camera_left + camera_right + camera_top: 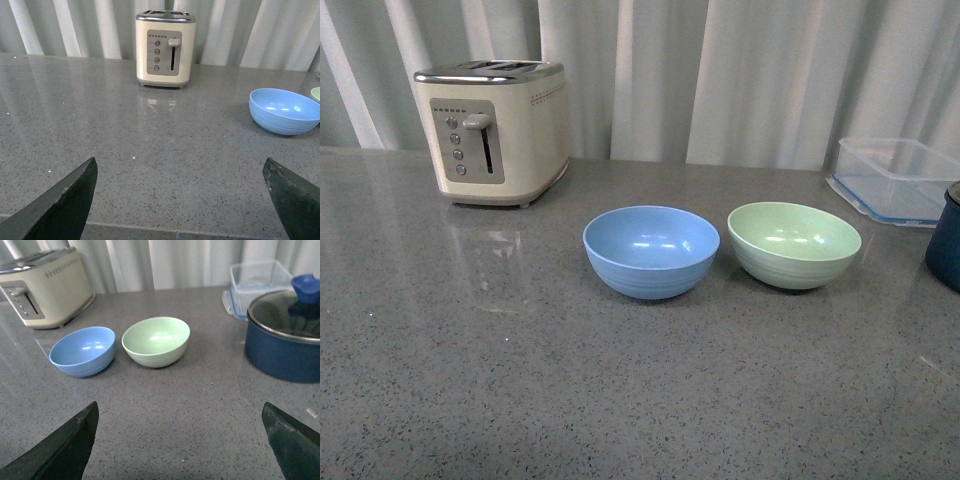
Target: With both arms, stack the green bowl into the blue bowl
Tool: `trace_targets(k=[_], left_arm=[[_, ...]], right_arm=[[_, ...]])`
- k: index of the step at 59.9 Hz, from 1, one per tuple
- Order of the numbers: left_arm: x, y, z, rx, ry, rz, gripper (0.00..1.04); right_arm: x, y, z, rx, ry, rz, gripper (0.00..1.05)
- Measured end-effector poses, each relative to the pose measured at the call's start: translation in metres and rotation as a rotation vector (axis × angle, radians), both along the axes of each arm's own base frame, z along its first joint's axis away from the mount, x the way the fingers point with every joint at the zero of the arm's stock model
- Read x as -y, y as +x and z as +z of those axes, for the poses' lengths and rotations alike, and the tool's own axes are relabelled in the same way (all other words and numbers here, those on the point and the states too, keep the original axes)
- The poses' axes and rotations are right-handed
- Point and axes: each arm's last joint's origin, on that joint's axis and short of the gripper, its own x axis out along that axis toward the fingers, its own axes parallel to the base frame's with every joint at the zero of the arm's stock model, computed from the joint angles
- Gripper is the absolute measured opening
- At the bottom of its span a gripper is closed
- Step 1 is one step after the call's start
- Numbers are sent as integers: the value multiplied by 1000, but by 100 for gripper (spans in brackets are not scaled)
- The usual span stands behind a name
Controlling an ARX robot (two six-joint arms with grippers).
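Grey countertop holds pale green bowl just beside blue bowl.

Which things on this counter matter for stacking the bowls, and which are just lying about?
For the job: green bowl, blue bowl, left gripper, right gripper, both open.
Just lying about: toaster, clear container, navy pot.

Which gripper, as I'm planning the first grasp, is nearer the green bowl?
Right. The green bowl lies ahead of the right gripper; the left gripper is off beyond the blue bowl, seeing only the green rim.
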Motion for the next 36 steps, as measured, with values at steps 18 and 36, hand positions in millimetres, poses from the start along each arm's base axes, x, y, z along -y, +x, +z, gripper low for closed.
trace_targets(k=[18, 36], left_arm=[[0, 0, 0, 0, 0, 0, 98], [0, 0, 0, 0, 0, 0, 98]], right_arm=[[-17, 123, 32, -236, 33, -139, 95], [-21, 242, -7, -437, -38, -311, 95]])
